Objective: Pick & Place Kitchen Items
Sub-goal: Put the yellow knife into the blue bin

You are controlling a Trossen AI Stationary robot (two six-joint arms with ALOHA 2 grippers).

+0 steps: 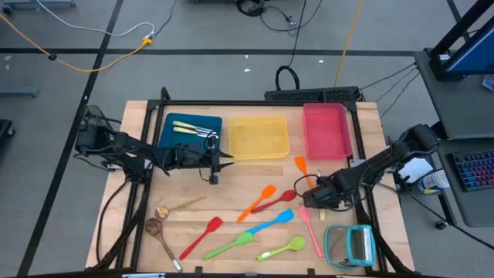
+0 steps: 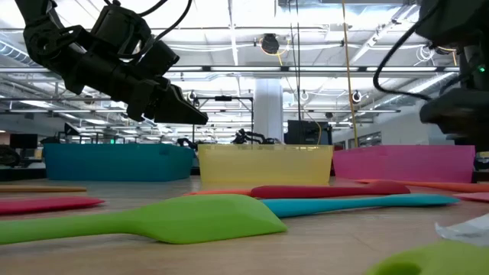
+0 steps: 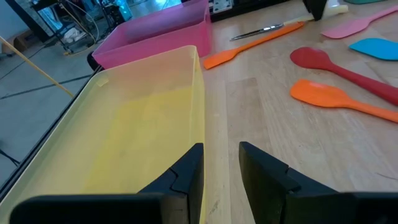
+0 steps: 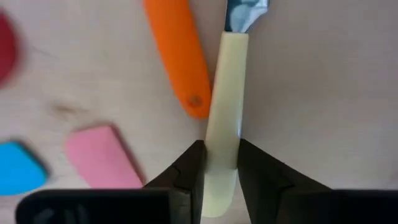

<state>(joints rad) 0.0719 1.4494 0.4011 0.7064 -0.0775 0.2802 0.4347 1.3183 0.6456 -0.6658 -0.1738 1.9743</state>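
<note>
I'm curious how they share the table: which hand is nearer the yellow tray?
The left hand: it hangs at the yellow tray's left edge. The right hand is farther off, down among the utensils, gripping a pale-handled piece of cutlery.

Clearance listing, for your reference:
- Bare tabletop (image 1: 231, 174) between the trays and the utensil spread: you are looking at an open lane here.
- Yellow tray (image 1: 258, 137): its wall is standing just beside the left gripper (image 3: 221, 163).
- Orange spatula (image 4: 179, 56) and pink spatula (image 4: 102, 155): crowding the pale-handled utensil (image 4: 222, 112) where the right gripper (image 4: 221, 163) is working.
- Teal-framed rack (image 1: 351, 245): blocking the near right corner.
</note>
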